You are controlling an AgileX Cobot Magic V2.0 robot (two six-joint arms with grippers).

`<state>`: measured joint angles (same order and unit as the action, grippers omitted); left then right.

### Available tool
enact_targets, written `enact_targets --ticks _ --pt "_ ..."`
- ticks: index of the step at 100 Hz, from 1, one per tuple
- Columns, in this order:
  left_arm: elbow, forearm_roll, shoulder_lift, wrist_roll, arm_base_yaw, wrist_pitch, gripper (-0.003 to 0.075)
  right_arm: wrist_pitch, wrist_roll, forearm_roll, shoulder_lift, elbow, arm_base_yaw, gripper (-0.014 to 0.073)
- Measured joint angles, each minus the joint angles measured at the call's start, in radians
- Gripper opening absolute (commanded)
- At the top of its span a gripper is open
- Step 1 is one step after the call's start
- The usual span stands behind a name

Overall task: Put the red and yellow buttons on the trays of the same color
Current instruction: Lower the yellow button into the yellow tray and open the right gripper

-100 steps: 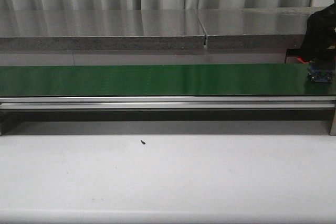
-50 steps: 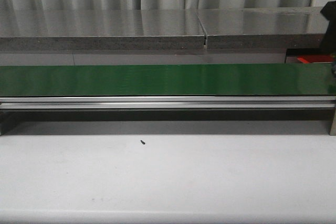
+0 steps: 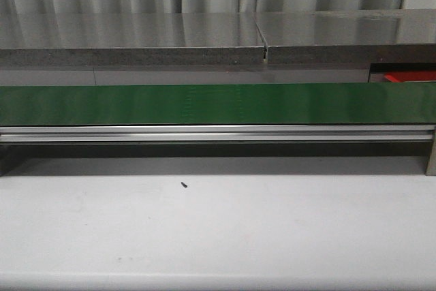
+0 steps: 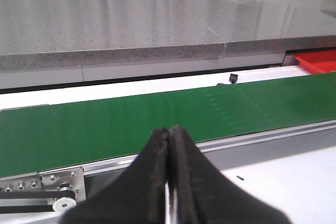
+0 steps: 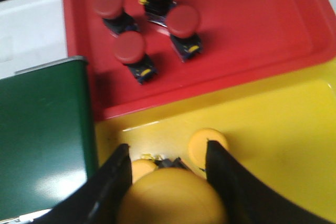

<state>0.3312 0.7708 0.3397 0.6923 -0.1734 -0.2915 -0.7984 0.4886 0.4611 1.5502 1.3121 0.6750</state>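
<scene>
We find the right gripper (image 5: 168,182) clamped on a yellow button (image 5: 172,199), hanging directly above the yellow tray (image 5: 283,145), just beside the red tray (image 5: 252,40) that holds four red buttons (image 5: 129,47). Two more yellow buttons (image 5: 208,141) lie in the yellow tray beneath. The left gripper (image 4: 169,182) is closed on nothing, in front of the green belt (image 4: 131,124), well away from both trays.

1. The front view is bright and clear, with soft shine on the green belt (image 3: 218,103).
2. A dark shadow sits under its rail.
3. The right wrist view is bright but blurry, most on the big yellow button (image 5: 170,198).
</scene>
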Motion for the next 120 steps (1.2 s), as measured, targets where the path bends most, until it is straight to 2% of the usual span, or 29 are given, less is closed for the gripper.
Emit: enact_targets --ticks 20,46,59,80,111,120 --pt "0.0 0.0 0.0 0.0 0.0 0.0 -0.0019 0.019 -0.017 0.0 0.0 -0.097 0.081 0.0069" --pt "0.0 0.0 0.0 0.0 0.0 0.0 -0.0019 0.167 -0.017 0.004 0.0 -0.275 0.083 0.0069" --pt "0.0 0.0 0.0 0.0 0.0 0.0 -0.0019 0.248 -0.011 0.047 0.002 -0.342 0.083 0.0069" --pt "0.0 0.0 0.0 0.0 0.0 0.0 -0.0019 0.291 0.048 0.123 0.058 -0.351 0.048 0.0069" --pt "0.0 0.0 0.0 0.0 0.0 0.0 -0.0019 0.318 0.07 0.137 0.151 -0.351 0.012 0.0069" --pt "0.0 0.0 0.0 0.0 0.0 0.0 -0.0019 0.324 0.079 0.137 0.163 -0.351 0.012 0.0108"
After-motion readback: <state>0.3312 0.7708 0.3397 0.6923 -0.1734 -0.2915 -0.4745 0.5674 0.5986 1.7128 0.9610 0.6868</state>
